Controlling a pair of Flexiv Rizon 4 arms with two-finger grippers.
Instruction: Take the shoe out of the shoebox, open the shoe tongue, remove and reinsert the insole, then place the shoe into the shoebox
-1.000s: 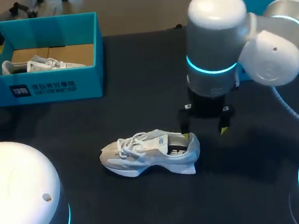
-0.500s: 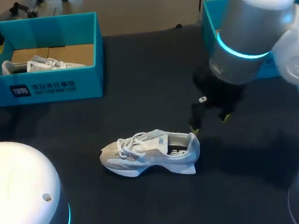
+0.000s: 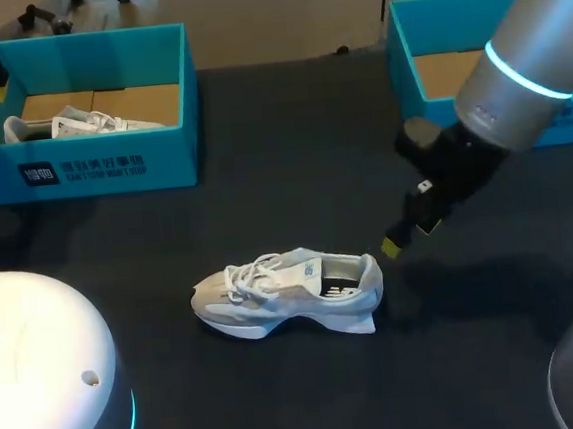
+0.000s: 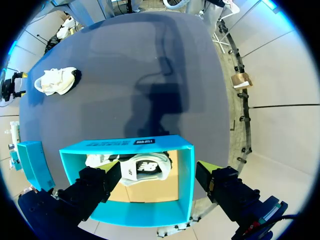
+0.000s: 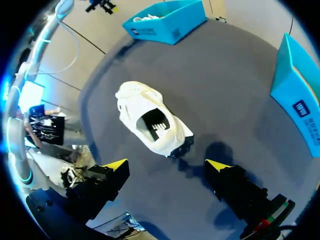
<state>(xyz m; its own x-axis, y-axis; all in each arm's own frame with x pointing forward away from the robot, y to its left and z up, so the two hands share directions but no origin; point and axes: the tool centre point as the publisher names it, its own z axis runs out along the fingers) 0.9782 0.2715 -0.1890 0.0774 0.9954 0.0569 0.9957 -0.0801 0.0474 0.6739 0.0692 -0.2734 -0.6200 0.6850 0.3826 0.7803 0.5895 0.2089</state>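
Note:
A white and grey shoe [image 3: 288, 293] lies on its sole on the dark table, toe to the left, with its black insole showing in the opening [image 5: 152, 122]. My right gripper [image 3: 410, 237] hangs open just right of the heel, tilted toward it, with nothing between its fingers [image 5: 167, 167]. A second white shoe [image 4: 140, 167] lies in the teal shoebox [image 3: 92, 171] at the far left. My left gripper [image 4: 157, 175] hovers open above that box, touching nothing.
Another teal shoebox [image 3: 422, 42] stands at the far right, partly hidden behind my right arm. The white bases of both arms fill the near corners. Open table surface lies between the boxes and around the shoe.
My right arm has swung to the right and drawn back from above the shoe's heel, its gripper now tilted. The shoe and my left arm have not moved.

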